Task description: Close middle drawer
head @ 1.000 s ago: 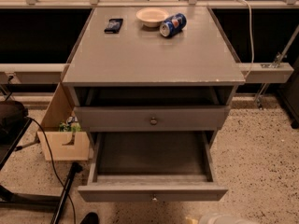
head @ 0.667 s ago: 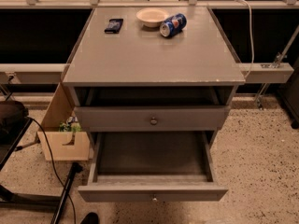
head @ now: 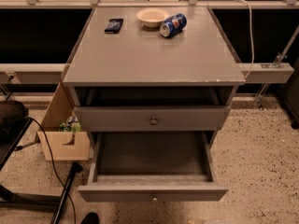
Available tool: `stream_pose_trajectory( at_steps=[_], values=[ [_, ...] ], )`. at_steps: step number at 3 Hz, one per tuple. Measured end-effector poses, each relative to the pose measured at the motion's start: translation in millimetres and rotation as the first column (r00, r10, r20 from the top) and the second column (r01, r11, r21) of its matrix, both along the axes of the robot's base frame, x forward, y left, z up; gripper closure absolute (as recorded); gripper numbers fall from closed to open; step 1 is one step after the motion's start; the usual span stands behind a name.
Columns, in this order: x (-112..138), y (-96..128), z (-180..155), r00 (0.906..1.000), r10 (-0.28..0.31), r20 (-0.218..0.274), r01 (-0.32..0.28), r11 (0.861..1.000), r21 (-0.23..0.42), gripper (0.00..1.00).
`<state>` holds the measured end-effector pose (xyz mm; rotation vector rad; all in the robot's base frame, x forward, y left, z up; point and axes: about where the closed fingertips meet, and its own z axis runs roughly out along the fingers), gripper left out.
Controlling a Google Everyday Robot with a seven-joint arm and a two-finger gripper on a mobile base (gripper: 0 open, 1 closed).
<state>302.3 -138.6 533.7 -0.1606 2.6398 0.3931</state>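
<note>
The grey cabinet [head: 154, 55] stands in the middle of the camera view. Its middle drawer [head: 121, 193] is pulled far out toward me and looks empty inside. Its small round knob [head: 153, 198] shows on the front near the lower edge of the view. Above it, the uppermost drawer [head: 117, 118] with the same knob [head: 153, 121] stands only slightly out, with a dark gap under the cabinet top. The lowest drawer is hidden beneath the open one. My gripper is not in view.
On the cabinet top lie a cream bowl [head: 152, 17], a blue soda can [head: 173, 25] on its side and a small black device [head: 114, 25]. A wooden box [head: 65, 143], a black cable [head: 49, 157] and a black stand [head: 65, 195] sit at the left. Speckled floor [head: 261, 162] lies at the right.
</note>
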Motion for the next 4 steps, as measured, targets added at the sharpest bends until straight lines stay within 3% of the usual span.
stream_pose_trajectory(
  at_steps=[2, 3, 4],
  values=[
    [30, -1, -43, 0.9921, -0.071, 0.104, 0.062, 0.995, 0.084, 1.0],
    [47, -3, -62, 0.981, -0.109, 0.16, 0.088, 0.987, 0.132, 1.0],
    [76, -15, -118, 0.9629, -0.176, 0.205, 0.129, 0.966, 0.223, 1.0]
  ],
)
